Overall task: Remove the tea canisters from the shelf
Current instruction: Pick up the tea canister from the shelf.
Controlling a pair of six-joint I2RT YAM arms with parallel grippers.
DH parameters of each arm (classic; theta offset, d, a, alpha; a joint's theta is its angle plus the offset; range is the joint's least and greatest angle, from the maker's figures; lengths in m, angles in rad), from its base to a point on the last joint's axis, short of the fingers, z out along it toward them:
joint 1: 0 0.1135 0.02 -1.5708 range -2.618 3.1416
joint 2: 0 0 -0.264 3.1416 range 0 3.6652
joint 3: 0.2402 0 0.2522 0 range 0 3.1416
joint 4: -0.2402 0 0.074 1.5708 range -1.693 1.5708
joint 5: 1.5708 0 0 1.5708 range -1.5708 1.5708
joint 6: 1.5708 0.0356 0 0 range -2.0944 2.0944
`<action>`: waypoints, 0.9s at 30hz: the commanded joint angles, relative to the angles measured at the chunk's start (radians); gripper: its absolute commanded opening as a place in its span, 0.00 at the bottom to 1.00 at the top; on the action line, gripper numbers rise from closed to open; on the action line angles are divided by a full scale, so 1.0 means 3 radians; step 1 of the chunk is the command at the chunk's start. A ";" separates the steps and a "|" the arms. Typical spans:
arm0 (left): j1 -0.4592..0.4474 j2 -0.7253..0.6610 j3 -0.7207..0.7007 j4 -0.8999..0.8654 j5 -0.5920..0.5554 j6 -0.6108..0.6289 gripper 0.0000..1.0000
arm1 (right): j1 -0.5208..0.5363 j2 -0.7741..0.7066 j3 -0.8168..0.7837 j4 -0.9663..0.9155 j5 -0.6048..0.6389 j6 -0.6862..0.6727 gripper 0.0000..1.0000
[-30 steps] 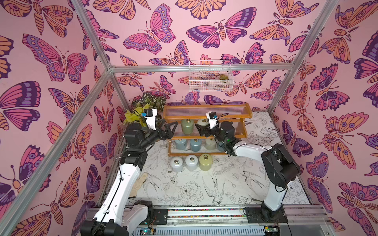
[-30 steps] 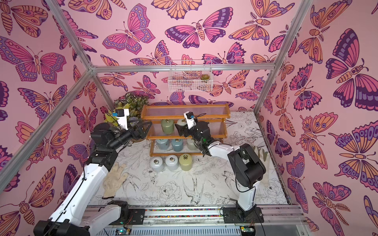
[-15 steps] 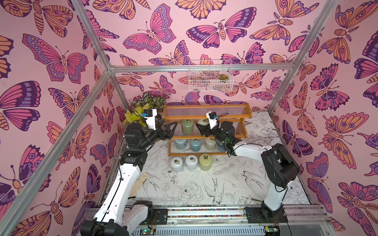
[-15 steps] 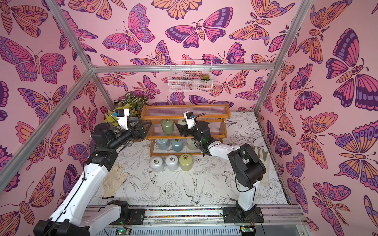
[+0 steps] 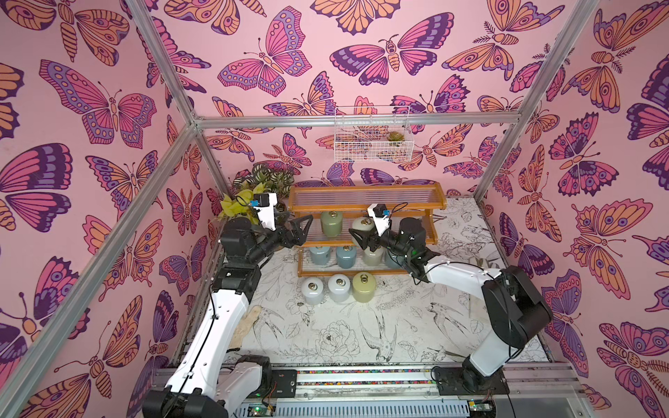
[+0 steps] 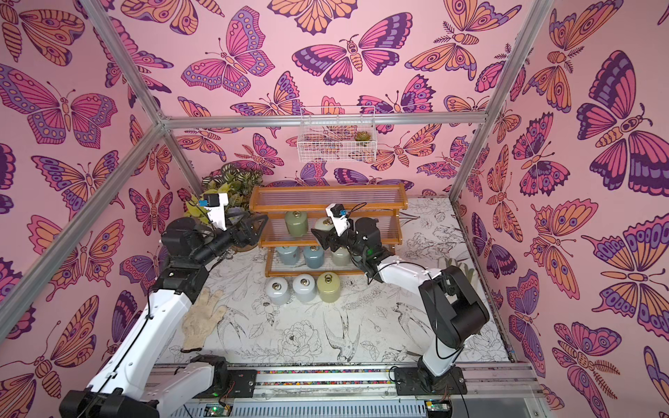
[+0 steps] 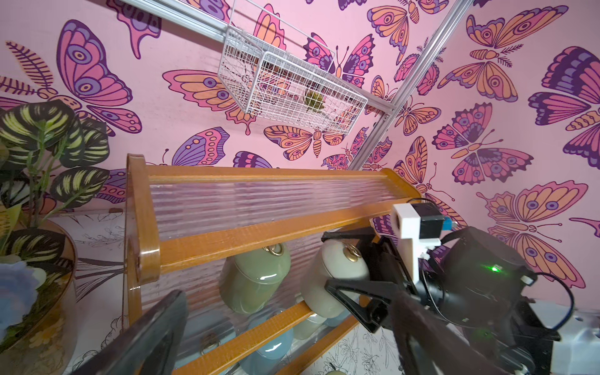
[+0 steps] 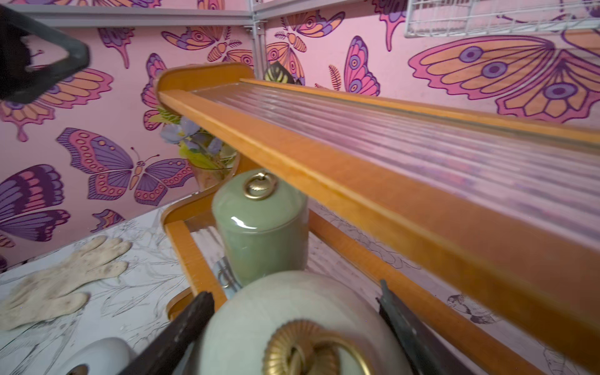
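Now the right tool (image 8: 293, 293) is clamped on the cream canister (image 5: 363, 225), upright, axis vertical, domed lid and brass ring up, glossy, being drawn out over the front rail of the shelf's (image 5: 365, 209) middle tier, near a sage canister (image 5: 331, 224). The left tool (image 5: 304, 229) gapes open near the shelf.

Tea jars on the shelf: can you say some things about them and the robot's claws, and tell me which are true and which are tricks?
1. The right gripper is closed on the cream canister. True.
2. The top tier of the shelf holds two canisters. False: it is bare.
3. The yellow-green canister stands on the table, off the shelf. True.
4. The left gripper holds the sage green canister. False: the left gripper is open and empty; the sage green canister stands on the middle tier.
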 commanded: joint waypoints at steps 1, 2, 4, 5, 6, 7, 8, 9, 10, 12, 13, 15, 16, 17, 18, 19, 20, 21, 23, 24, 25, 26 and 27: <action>0.0013 0.0028 -0.0002 -0.0031 -0.0138 0.0039 1.00 | 0.0128 -0.0227 -0.0046 0.0101 -0.0380 -0.0133 0.58; 0.0016 0.0037 0.0008 -0.0042 -0.0164 0.0033 1.00 | 0.0180 -0.0253 -0.0074 0.0065 -0.0415 -0.0174 0.58; 0.0015 0.0056 0.0017 -0.0044 -0.0206 0.0020 1.00 | 0.0283 -0.0289 -0.0125 0.0038 -0.0488 -0.0227 0.58; 0.0018 0.0067 0.0023 -0.0048 -0.0209 0.0019 1.00 | 0.0346 -0.0297 -0.0151 0.0030 -0.0531 -0.0248 0.58; 0.0021 0.0081 0.0031 -0.0049 -0.0211 0.0018 1.00 | 0.0401 -0.0300 -0.0175 0.0033 -0.0558 -0.0275 0.58; 0.0019 0.0094 0.0039 -0.0053 -0.0210 0.0019 1.00 | 0.0465 -0.0297 -0.0199 0.0047 -0.0596 -0.0294 0.58; 0.0018 0.0104 0.0043 -0.0054 -0.0213 0.0014 1.00 | 0.0518 -0.0299 -0.0226 0.0063 -0.0629 -0.0293 0.58; 0.0018 0.0110 0.0044 -0.0059 -0.0216 0.0014 1.00 | 0.0570 -0.0295 -0.0242 0.0072 -0.0680 -0.0295 0.58; 0.0018 0.0115 0.0044 -0.0059 -0.0215 0.0013 1.00 | 0.0628 -0.0297 -0.0262 0.0088 -0.0749 -0.0296 0.59; 0.0020 0.0112 0.0040 -0.0064 -0.0231 0.0019 1.00 | 0.0731 -0.0297 -0.0289 0.0090 -0.0854 -0.0298 0.59; 0.0023 0.0105 0.0034 -0.0062 -0.0227 0.0019 1.00 | 0.0787 -0.0296 -0.0291 0.0080 -0.0894 -0.0309 0.59; 0.0023 0.0086 0.0024 -0.0063 -0.0214 0.0038 1.00 | 0.0888 -0.0299 -0.0284 0.0033 -0.0894 -0.0350 0.59; 0.0023 0.0080 0.0019 -0.0077 -0.0227 0.0056 1.00 | 0.0943 -0.0271 -0.0283 0.0019 -0.0969 -0.0374 0.59; 0.0024 0.0074 0.0024 -0.0089 -0.0242 0.0060 1.00 | 0.0985 -0.0253 -0.0279 0.0013 -0.1011 -0.0388 0.59; 0.0024 0.0070 0.0028 -0.0101 -0.0258 0.0064 1.00 | 0.1029 -0.0210 -0.0267 0.0027 -0.1041 -0.0390 0.59; 0.0023 0.0066 0.0033 -0.0105 -0.0266 0.0060 1.00 | 0.1066 -0.0172 -0.0254 0.0015 -0.1073 -0.0403 0.59; 0.0024 0.0074 0.0036 -0.0105 -0.0268 0.0051 1.00 | 0.1096 -0.0138 -0.0243 0.0008 -0.1094 -0.0421 0.59; 0.0024 0.0079 0.0043 -0.0102 -0.0264 0.0041 1.00 | 0.1137 -0.0102 -0.0241 0.0013 -0.1093 -0.0439 0.59; 0.0026 0.0087 0.0049 -0.0110 -0.0252 0.0024 1.00 | 0.1181 -0.0021 -0.0230 0.0041 -0.1126 -0.0432 0.59; 0.0023 0.0084 0.0049 -0.0110 -0.0248 0.0019 1.00 | 0.1202 0.0016 -0.0224 0.0073 -0.1157 -0.0408 0.59; 0.0024 0.0080 0.0044 -0.0110 -0.0250 0.0014 1.00 | 0.1229 0.0071 -0.0217 0.0099 -0.1186 -0.0399 0.59; 0.0023 0.0074 0.0041 -0.0110 -0.0258 0.0009 1.00 | 0.1246 0.0111 -0.0206 0.0104 -0.1206 -0.0399 0.59; 0.0024 0.0065 0.0034 -0.0110 -0.0269 0.0004 1.00 | 0.1267 0.0166 -0.0183 0.0102 -0.1232 -0.0391 0.60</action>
